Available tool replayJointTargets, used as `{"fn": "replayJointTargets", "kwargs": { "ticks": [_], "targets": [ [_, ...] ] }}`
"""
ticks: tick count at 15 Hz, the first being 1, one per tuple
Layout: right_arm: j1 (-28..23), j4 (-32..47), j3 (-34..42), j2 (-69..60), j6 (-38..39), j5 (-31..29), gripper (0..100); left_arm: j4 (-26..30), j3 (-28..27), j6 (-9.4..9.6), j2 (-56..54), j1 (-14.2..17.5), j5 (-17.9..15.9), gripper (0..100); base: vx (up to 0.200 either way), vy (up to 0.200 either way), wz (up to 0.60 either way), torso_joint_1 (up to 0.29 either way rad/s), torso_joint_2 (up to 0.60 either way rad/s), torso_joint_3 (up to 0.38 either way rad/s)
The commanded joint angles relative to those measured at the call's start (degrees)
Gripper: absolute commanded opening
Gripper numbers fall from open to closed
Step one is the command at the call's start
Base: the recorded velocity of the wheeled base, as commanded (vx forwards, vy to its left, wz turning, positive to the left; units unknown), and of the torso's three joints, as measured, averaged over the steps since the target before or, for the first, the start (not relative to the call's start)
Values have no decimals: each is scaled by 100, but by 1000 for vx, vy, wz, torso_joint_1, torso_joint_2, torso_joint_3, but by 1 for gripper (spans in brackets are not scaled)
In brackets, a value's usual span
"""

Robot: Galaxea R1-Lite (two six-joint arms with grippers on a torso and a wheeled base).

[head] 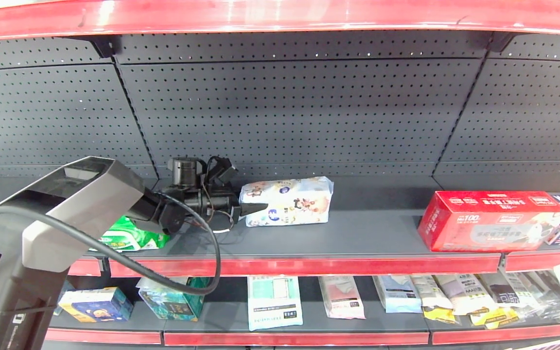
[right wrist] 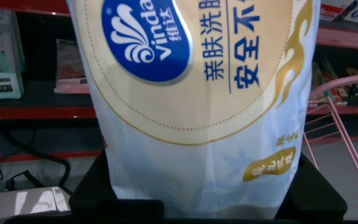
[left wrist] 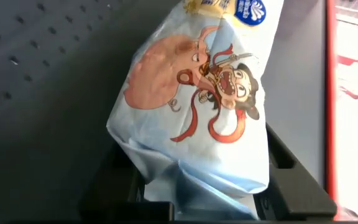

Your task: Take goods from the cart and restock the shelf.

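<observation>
- Left gripper point(head: 252, 209) closed on the end of a cartoon-printed pack point(head: 287, 201) lying on the shelf point(head: 358, 236).
- Right gripper point(right wrist: 207, 190) clamped around a second, white pack point(right wrist: 204, 93).

- Retail shop aisle, supermkt type.
- Gondola shelf point(head: 367, 228) w/ dark pegboard back panel point(head: 299, 112) and red front strips point(head: 309, 266).
- Packaged goods faced out: red box point(head: 489, 221), tissue pack point(head: 287, 200), rows of flat packets point(head: 341, 296) on lower shelf point(head: 309, 323).
- Pink wire cart point(right wrist: 347, 118) in right wrist view, w/ more stocked red shelves point(right wrist: 36, 112) behind it.
</observation>
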Motion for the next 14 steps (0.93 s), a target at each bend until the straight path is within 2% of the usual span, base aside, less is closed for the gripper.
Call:
{"fn": "replayJointTargets", "kwargs": {
  "ticks": [1, 5, 7, 14],
  "targets": [
    [-1, -3, 9, 11, -3, -1, 0, 26, 354, -15, -298, -1, -44, 0, 0, 0, 0, 0, 0, 0],
    [8, -3, 0, 19, -3, -1, 0, -18, 697, -24, -535, 61, -96, 0, 0, 0, 0, 0, 0, 0],
    [-1, -3, 0, 19, -3, -1, 0, -273, 855, -24, -552, 96, -272, 0, 0, 0, 0, 0, 0, 0],
    [-1, -3, 0, 37, -3, 8, 0, -695, 1716, 3, -957, 96, -369, 0, 0, 0, 0, 0, 0, 0]
  ]
}}
